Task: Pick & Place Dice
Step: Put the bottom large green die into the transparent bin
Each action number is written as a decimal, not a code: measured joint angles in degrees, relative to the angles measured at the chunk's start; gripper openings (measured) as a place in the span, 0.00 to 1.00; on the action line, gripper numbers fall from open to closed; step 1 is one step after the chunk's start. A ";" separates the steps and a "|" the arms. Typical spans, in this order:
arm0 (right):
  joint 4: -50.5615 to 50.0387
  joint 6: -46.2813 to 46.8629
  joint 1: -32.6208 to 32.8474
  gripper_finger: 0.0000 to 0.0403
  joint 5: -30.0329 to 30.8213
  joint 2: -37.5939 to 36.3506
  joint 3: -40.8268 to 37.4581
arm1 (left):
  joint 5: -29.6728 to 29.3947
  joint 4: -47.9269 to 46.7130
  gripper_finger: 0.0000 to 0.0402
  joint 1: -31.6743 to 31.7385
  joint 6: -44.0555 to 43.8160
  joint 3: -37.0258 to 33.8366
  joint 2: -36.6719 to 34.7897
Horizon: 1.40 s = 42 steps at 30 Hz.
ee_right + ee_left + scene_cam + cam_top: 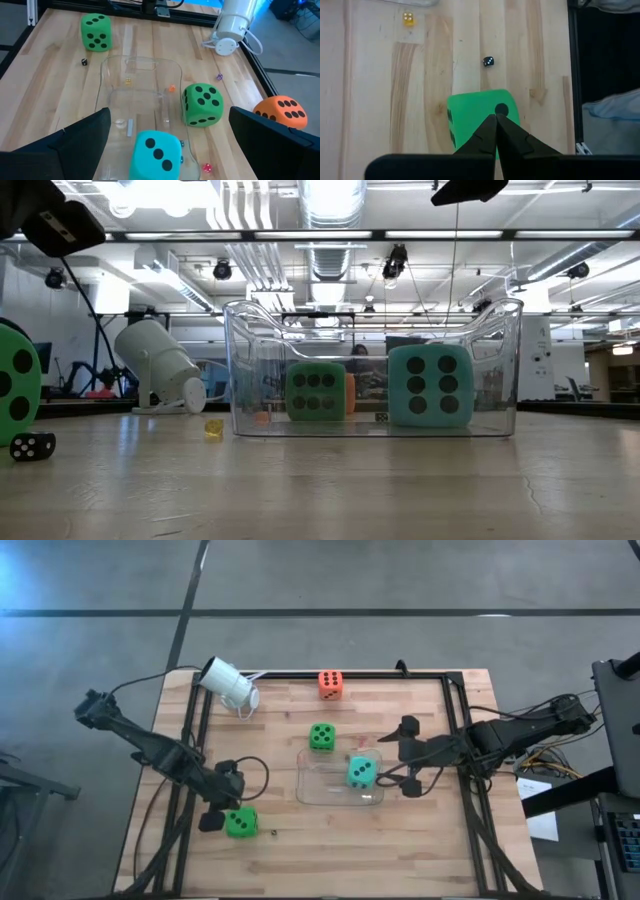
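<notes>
A clear plastic bin (335, 780) sits near the middle of the wooden surface (300, 850), and the teal die (361, 772) lies inside it toward its right end, showing three pips upward in the right wrist view (155, 154); in the low view the teal die (430, 386) shows six pips through the bin wall (250, 370). One green die (321, 737) stands on the surface just beyond the far edge of the bin, outside it; the orange die (331, 684) rests farther back, close to the far rail of the black frame (420, 674). The second green die (240, 823) sits on the near left part of the surface, well apart from the bin; the left gripper (214, 817) is just beside it on its left, and in the left wrist view its fingers (485, 137) are pressed together with their tips in front of that die (470, 112), not around it. The right gripper (408, 758) hangs just right of the bin, its fingers spread wide apart, one toward the far side and one toward the near side, holding nothing. A white cylindrical camera (228, 682) lies tilted at the far left corner; a tiny black die (488, 61) and a tiny yellow die (408, 18) lie on the bare wood near the second green die.
</notes>
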 joint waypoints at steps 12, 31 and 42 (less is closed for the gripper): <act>-0.03 0.00 0.00 0.99 0.00 0.00 0.00 | -3.70 -8.58 0.03 0.00 -7.63 -0.04 0.04; -0.12 -0.02 0.00 0.99 0.00 0.00 0.00 | -5.44 -4.59 0.04 -1.00 -12.65 0.42 5.24; -0.29 -0.02 0.00 0.99 -0.01 0.00 0.00 | -5.94 -9.40 0.44 -5.15 -16.51 7.51 14.30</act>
